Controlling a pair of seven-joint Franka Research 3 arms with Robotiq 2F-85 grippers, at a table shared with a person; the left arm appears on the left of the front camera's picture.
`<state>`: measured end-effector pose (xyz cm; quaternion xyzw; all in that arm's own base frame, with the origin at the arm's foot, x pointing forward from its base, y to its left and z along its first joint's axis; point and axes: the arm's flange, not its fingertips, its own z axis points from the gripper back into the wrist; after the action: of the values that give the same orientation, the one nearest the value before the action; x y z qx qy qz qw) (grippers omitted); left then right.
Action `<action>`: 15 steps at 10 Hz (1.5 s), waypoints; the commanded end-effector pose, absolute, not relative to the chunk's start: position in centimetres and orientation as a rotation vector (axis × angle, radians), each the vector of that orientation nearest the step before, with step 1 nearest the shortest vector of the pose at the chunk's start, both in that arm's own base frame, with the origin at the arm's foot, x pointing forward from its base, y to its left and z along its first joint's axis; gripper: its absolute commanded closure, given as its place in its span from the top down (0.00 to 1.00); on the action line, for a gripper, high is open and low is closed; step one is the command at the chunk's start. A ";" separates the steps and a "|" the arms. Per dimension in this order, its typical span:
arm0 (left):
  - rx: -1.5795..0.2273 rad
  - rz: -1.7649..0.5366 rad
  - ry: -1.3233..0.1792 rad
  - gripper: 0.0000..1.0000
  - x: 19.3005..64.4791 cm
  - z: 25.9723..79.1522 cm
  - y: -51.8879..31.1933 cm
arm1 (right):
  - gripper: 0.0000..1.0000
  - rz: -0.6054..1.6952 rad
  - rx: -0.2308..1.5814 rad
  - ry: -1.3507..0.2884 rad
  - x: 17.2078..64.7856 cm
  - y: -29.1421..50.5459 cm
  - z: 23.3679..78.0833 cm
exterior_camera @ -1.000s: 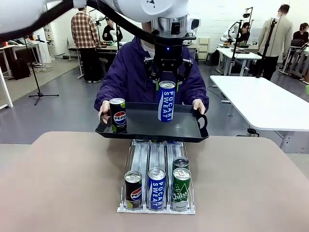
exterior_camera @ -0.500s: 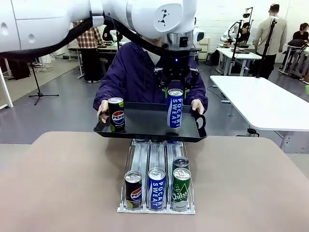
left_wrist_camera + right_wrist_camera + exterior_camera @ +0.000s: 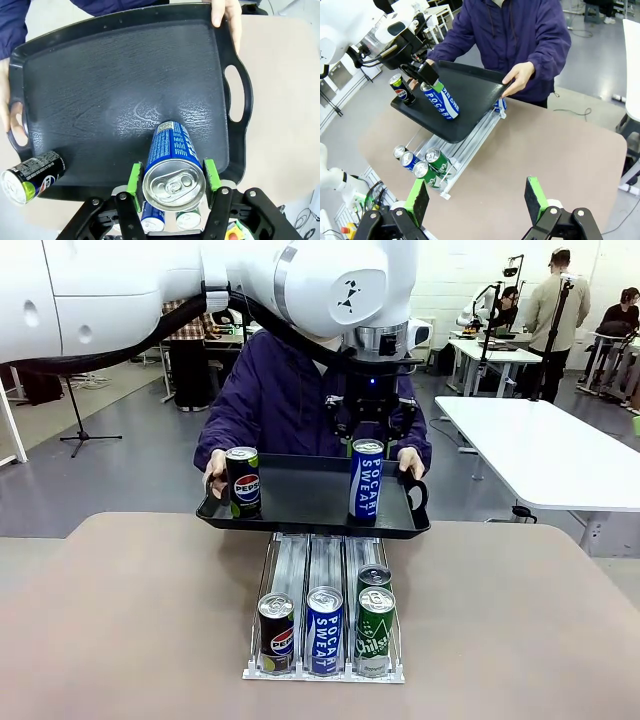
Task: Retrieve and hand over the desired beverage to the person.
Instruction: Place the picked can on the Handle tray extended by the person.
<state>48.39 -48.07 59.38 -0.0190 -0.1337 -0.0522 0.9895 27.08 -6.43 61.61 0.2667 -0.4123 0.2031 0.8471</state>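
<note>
My left gripper (image 3: 368,448) is shut on the top of a blue Pocari Sweat can (image 3: 366,482). It holds the can upright over the right half of a black tray (image 3: 300,512), with the base at or just above the tray floor. In the left wrist view the green pads (image 3: 134,178) clamp the can (image 3: 172,165) from both sides. The person (image 3: 270,390), in a dark purple jacket, holds the tray by both handles. A Pepsi can (image 3: 242,480) stands on the tray's left side. My right gripper (image 3: 476,195) hangs open high above the table, with nothing between its fingers.
A can rack (image 3: 325,580) lies on the tan table (image 3: 130,620) in front of the tray. A Pepsi can (image 3: 276,632), a Pocari Sweat can (image 3: 324,630) and two green cans (image 3: 375,628) sit at its near end. Other people and white tables stand behind.
My left gripper has carried the Pocari Sweat can to the right and down, from above the tray's middle to low over its right half. The person's tray has hardly moved.
</note>
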 end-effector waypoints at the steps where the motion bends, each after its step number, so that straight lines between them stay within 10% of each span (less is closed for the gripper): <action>1: -0.046 -0.084 -0.246 0.58 48.8 60.5 -48.6 | 1.00 0.445 0.592 -0.873 27.4 -6.4 61.5; 5: -0.059 -0.084 -0.238 0.98 48.9 60.7 -48.5 | 1.00 0.445 0.592 -0.873 27.4 -6.4 61.5; 10: -0.085 -0.110 -0.234 1.00 47.8 61.7 -47.6 | 1.00 0.445 0.592 -0.873 27.4 -6.4 61.5; 15: -0.155 -0.409 -0.352 1.00 35.0 63.0 -33.9 | 1.00 0.445 0.592 -0.873 27.4 -6.4 61.5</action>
<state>38.57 -40.49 65.77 -0.0566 -0.1555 -0.1698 0.9715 27.10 -6.43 61.61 0.2667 -0.4121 0.2031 0.8472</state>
